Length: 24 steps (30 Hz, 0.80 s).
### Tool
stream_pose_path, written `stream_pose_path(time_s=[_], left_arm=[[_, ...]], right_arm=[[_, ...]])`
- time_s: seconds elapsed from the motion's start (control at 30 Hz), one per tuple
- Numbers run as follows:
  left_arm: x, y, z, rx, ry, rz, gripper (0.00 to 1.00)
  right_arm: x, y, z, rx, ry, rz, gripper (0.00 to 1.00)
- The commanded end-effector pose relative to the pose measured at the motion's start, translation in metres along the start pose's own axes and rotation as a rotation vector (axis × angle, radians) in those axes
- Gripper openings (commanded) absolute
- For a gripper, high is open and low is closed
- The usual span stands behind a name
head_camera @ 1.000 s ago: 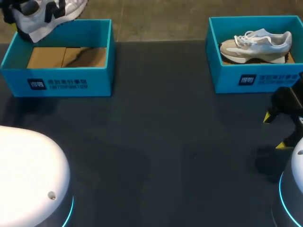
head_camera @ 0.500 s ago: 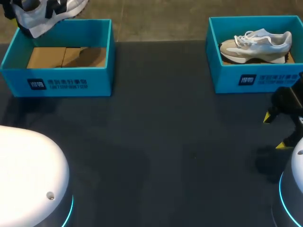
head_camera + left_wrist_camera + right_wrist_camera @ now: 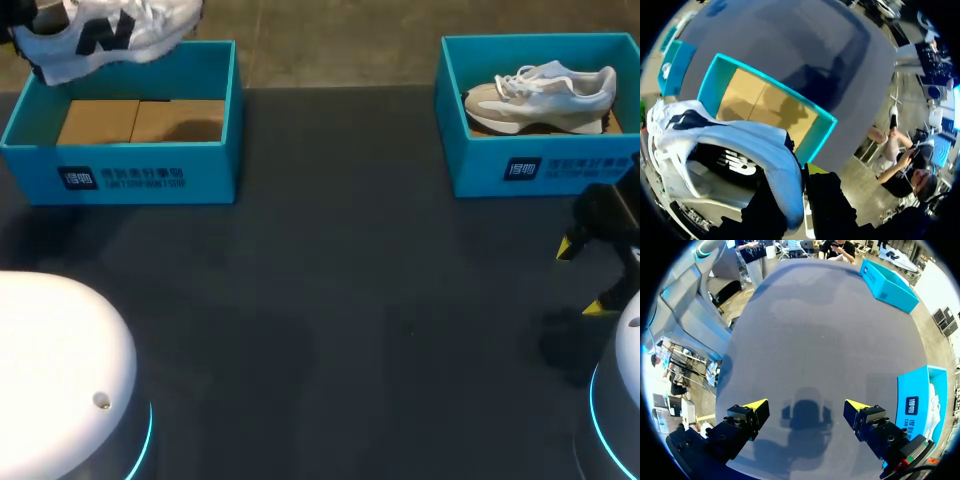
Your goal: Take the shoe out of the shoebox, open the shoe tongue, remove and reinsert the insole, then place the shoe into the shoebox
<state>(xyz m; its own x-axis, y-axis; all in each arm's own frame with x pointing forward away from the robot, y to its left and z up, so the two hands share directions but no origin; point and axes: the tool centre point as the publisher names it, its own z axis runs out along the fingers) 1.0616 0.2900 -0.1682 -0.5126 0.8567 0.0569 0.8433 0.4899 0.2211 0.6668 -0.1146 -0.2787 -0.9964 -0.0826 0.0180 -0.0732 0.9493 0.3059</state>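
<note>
1. The left hand point(image 3: 794, 187) is closed on the white mesh sneaker with a black logo point(image 3: 735, 145), its dark fingers pinching the upper from both sides and holding it in the air.
2. Below and just ahead of that hand sits the open teal cardboard shoebox with a brown floor point(image 3: 709, 85), with nothing in it.
3. The step in hand looks to be putting the shoe back in the box. Keep the pinch firm and the sole above the box wall. Bring it over the empty box and lower it in sole-flat, opening upward.
4. Well apart, the right hand point(image 3: 806, 407) hovers over the table, fingers spread and holding nothing.
5. Beside that hand a second teal box point(image 3: 480, 165) holds a beige-and-white sneaker point(image 3: 540, 95), which is best left alone.
</note>
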Motion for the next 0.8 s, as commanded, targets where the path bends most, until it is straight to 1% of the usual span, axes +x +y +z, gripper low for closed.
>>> stream_pose_path(time_s=[0.03, 0.2, 0.63, 0.7, 0.73, 0.77, 0.8], left_arm=[[0.003, -0.007, 0.0, -0.093, -0.04, 0.052, 0.0], [0.0, 0.006, 0.003, -0.046, -0.066, 0.06, 0.0], [0.0, 0.006, 0.003, -0.046, -0.066, 0.06, 0.0], [-0.002, 0.013, 0.005, 0.008, -0.093, 0.103, 0.0], [-0.003, 0.017, 0.009, 0.018, -0.082, 0.107, 0.0], [-0.004, 0.019, 0.012, 0.039, -0.096, 0.15, 0.0], [-0.004, 0.022, 0.015, 0.052, -0.102, 0.146, 0.0]], right_arm=[[0.001, 0.0, 0.0, 0.002, -0.002, 0.0, 1.0], [0.001, 0.0, 0.0, 0.002, -0.002, 0.0, 1.0], [0.001, 0.0, 0.0, 0.002, -0.002, 0.0, 1.0], [0.001, 0.0, 0.0, 0.002, -0.002, 0.0, 1.0], [0.001, 0.0, 0.0, 0.002, -0.002, 0.0, 1.0], [0.001, 0.0, 0.0, 0.002, -0.002, 0.0, 1.0], [0.001, 0.0, 0.0, 0.002, -0.002, 0.0, 1.0]])
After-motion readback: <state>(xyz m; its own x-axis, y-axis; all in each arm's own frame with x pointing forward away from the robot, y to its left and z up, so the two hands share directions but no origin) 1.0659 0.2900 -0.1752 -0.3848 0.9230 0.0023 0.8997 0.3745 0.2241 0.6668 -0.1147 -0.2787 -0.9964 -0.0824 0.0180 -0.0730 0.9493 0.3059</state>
